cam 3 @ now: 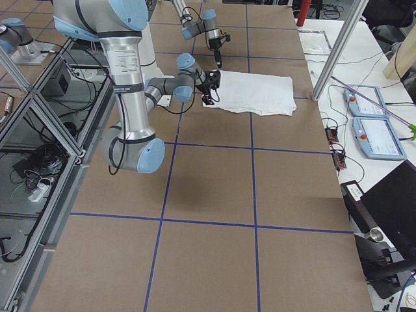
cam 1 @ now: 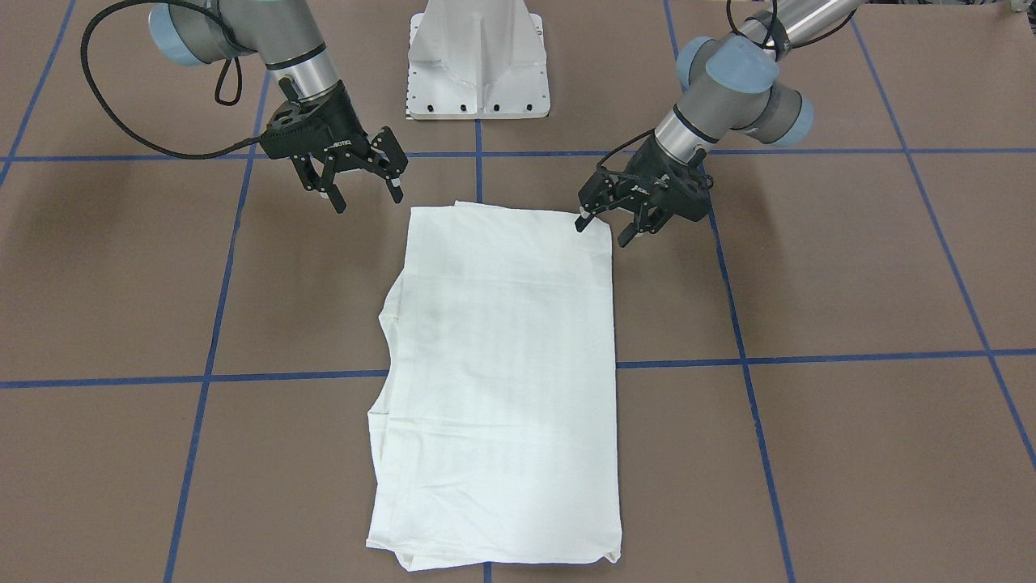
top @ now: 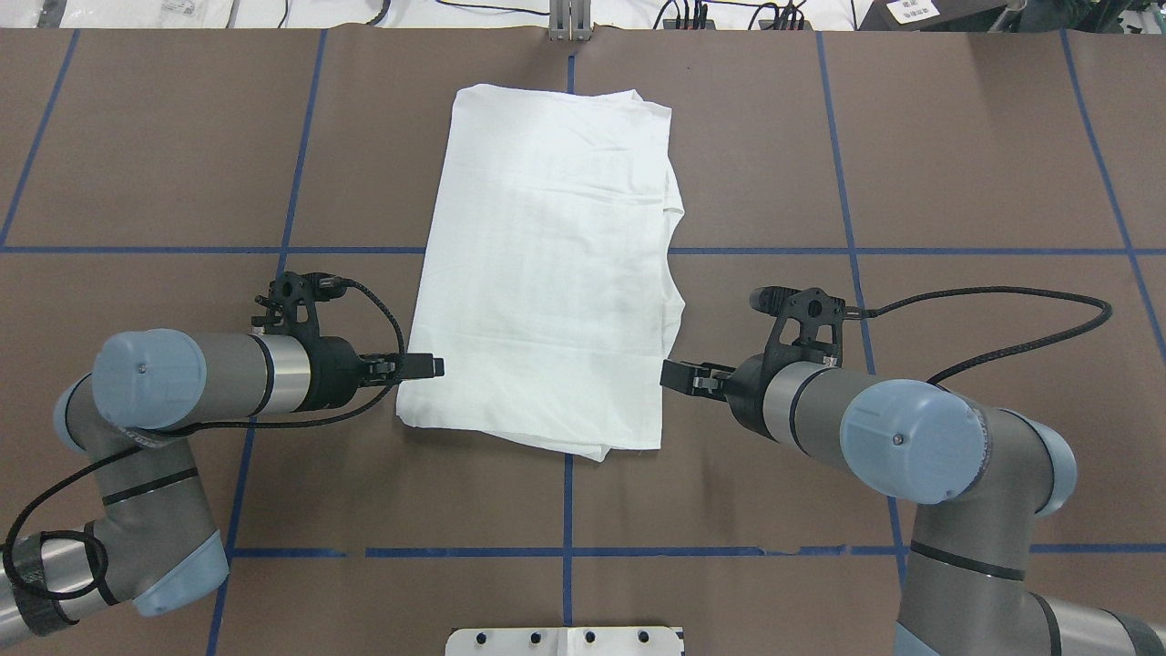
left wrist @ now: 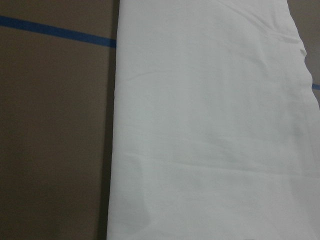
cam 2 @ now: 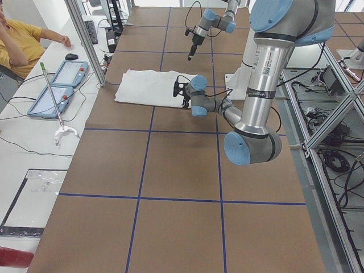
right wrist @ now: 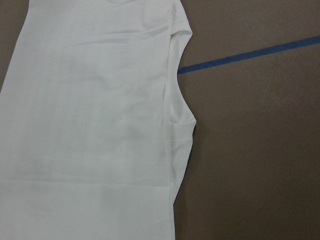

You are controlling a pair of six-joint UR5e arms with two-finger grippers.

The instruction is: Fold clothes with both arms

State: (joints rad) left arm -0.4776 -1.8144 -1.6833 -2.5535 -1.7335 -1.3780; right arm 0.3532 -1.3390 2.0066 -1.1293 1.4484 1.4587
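The white T-shirt [cam 1: 502,364] lies folded into a long, narrow rectangle flat on the brown table [cam 1: 850,267], near its middle, across one of the blue tape lines [cam 1: 275,376]. Its long axis runs straight away from the robot: one short end lies near the white pedestal base [cam 1: 477,65], the other toward the operators' side. The long edge on the left arm's side is straight and clean. The edge on the right arm's side is uneven, with folded layers stepping in and out to form two notches. No print, collar or label shows on the upper face.

Both grippers sit at the short end nearest the robot, one off each corner. The left gripper [cam 1: 603,232] has its fingers apart, and one fingertip [cam 1: 580,224] lies over the very corner of the cloth; contact cannot be judged. The right gripper [cam 1: 368,200] also has its fingers spread, holds nothing, and is just beside its corner, clear of the fabric.
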